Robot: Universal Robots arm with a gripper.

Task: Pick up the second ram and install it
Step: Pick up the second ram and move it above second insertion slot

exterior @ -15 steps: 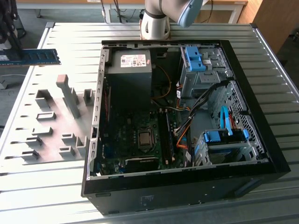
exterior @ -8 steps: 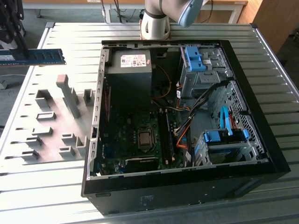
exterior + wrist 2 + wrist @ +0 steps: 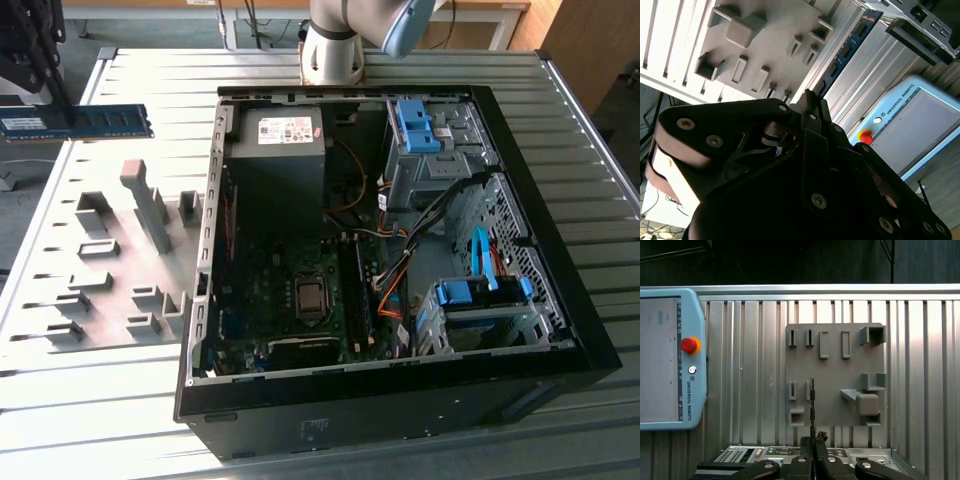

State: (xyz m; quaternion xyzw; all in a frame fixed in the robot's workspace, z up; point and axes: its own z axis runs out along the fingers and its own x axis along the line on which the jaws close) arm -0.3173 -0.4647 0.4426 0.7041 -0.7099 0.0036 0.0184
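Your gripper (image 3: 813,441) has its jaws closed almost together on the second ram (image 3: 85,122). The thin board is pinched between the fingertips (image 3: 809,100), and nothing else is in its grasp. In the exterior view the stick hangs in the air at the far end of the exterior view's left, beyond the grey fixture plate (image 3: 130,260) and well apart from the open computer case (image 3: 540,250). In the exterior view the hold sits near the middle, so the stick juts out on both sides of the fingers. Expect it to be light, stiff and thin, and treat it as fragile. The black chips and the contact edge will likely not tolerate squeezing or scraping, so the flat faces near an end look like the safest place to grip. Held near its middle, it could pivot between the pads if it meets resistance. I count 1 ram stick in the jaws, 1 fixture plate, 1 case, 1 power supply (image 3: 275,150), 1 processor socket (image 3: 312,298), 2 light-blue drive brackets (image 3: 420,125) and 1 teach pendant (image 3: 665,360). You cannot tell from here how many memory slots beside the socket are filled.
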